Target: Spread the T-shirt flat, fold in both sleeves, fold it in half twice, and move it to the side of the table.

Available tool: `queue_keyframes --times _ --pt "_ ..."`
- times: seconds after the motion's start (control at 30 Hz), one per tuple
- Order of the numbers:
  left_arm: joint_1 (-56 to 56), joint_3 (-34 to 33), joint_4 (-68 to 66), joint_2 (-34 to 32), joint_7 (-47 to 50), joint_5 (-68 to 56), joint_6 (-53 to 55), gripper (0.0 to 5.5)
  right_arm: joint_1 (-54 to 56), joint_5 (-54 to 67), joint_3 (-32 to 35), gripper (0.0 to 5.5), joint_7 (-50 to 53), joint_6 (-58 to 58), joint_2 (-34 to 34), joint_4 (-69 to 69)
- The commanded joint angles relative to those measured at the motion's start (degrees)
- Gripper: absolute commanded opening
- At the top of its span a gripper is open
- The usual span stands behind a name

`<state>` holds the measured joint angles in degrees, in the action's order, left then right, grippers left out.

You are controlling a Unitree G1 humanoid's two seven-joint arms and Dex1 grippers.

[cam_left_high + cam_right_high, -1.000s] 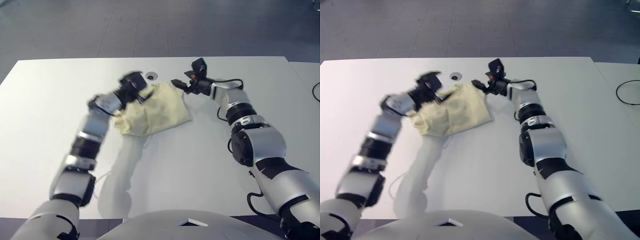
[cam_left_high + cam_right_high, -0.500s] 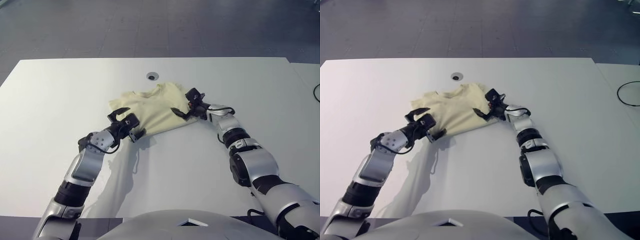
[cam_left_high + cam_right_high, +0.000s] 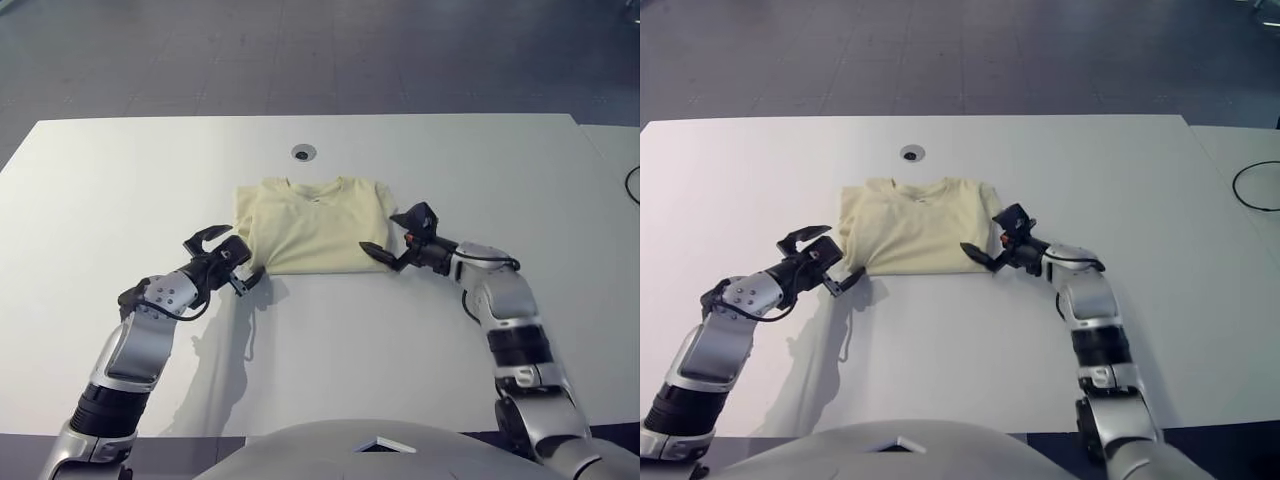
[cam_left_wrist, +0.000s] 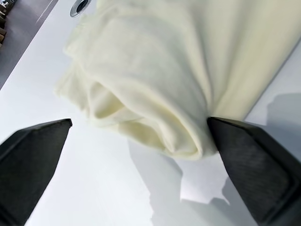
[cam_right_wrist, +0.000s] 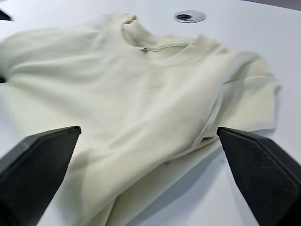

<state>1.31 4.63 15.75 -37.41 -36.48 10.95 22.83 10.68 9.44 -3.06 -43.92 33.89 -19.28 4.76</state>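
Pale-yellow T-shirt (image 3: pixel 315 225) lies folded on the middle of the white table (image 3: pixel 120 180), collar toward the far edge, with 2 grippers at its near corners.
The left gripper (image 3: pixel 230 256) is at the near-left corner, jaws spread wide around the bunched fabric without pinching it. The right gripper (image 3: pixel 381 233) is by the near-right corner, jaws also apart and empty. A round grommet (image 3: pixel 303 152) sits just beyond the collar.

pale yellow t-shirt (image 3: pixel 312 225) lies folded, collar far.

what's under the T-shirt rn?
The T-shirt lies on the white table. Its own folded layers show beneath its near edge. Anything else under it is covered.
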Motion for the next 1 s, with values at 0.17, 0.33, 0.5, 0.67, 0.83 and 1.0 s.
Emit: queue_keyframes --times 0.17,0.33,0.5,0.67,0.83,1.0 --pt "-16.40 -6.63 -24.02 -12.93 -10.01 -5.03 -16.46 5.38 10.94 6.97 5.26 5.38 3.41 13.81 -5.11 9.19" --pt "-21.38 -8.71 -19.16 -6.87 -7.43 -11.42 -10.39 5.38 28.18 -2.03 0.20 5.38 5.93 -8.01 -2.06 -26.90" --pt "-17.41 -4.48 -6.77 0.17 -6.19 -15.76 -2.49 5.38 34.03 -7.97 -2.73 5.38 9.43 -23.01 1.00 -53.11" --pt "-14.48 0.17 -4.37 3.68 -4.95 -13.90 -1.40 5.38 35.35 -11.60 -3.69 5.38 12.89 -31.03 1.20 -65.40" --pt "-15.27 -1.49 -4.51 3.50 -3.35 -13.39 0.17 5.38 34.64 -14.95 -5.36 5.38 11.59 -37.07 -0.18 -72.11" --pt "-14.62 -4.05 -5.19 1.39 -1.36 -11.98 -0.24 5.38 25.27 -14.33 -8.21 5.38 -0.38 -35.36 -4.26 -57.70"
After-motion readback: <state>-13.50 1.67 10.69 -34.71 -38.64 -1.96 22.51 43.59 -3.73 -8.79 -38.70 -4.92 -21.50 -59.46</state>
